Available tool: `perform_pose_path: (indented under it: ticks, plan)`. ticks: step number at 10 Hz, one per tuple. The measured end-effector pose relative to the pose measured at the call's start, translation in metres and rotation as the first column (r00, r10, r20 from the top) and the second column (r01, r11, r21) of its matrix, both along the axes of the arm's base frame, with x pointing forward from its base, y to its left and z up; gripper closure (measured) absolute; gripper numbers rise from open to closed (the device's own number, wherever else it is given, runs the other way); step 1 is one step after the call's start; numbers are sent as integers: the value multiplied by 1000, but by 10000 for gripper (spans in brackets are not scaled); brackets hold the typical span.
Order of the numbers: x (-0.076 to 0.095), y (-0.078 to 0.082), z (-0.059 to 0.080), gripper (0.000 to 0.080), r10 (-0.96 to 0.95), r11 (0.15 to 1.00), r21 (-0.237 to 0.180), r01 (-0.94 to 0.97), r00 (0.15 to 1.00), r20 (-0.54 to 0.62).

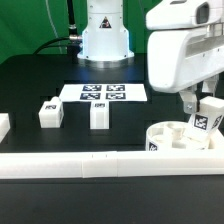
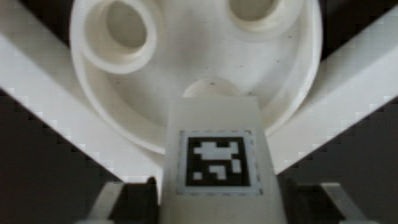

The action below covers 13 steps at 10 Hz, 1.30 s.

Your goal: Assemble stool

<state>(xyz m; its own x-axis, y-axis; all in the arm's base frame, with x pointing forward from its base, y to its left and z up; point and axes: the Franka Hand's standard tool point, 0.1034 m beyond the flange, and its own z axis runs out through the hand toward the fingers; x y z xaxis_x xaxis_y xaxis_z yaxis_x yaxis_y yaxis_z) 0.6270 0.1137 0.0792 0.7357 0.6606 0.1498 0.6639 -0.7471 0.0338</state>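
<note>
Your gripper (image 2: 219, 203) pinches a tagged leg (image 2: 219, 140) over the round seat (image 1: 166, 133); you can't tell whether they touch. Toward the exterior view's left, a loose leg (image 1: 98, 115) and a second loose leg (image 1: 50, 112) lie on the black table (image 1: 40, 75), with the marker board (image 1: 103, 92) behind and a white rail (image 1: 90, 165) in front.

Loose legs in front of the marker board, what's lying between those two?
Nothing. The exterior view shows bare black table between the leg toward that view's left and the other leg.
</note>
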Motion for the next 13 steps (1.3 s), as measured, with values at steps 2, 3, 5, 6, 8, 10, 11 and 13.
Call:
perform_pose_path:
  ticks: [2,3,5,6,8,10,11,13]
  plan:
    - [1,0,0,461,-141,990,28,141,990,1]
    - [1,0,0,461,-197,980,36,197,980,-5]
    - [1,0,0,461,-341,938,54,342,940,-24]
    - [1,0,0,461,-399,915,61,400,917,-32]
    - [-3,2,-1,461,-587,802,86,591,807,-65]
    - [-5,1,-1,461,-729,668,101,737,676,-106]
    - [-6,2,-1,461,-793,587,104,803,596,-128]
    - [-7,3,-1,461,-889,415,104,904,427,-167]
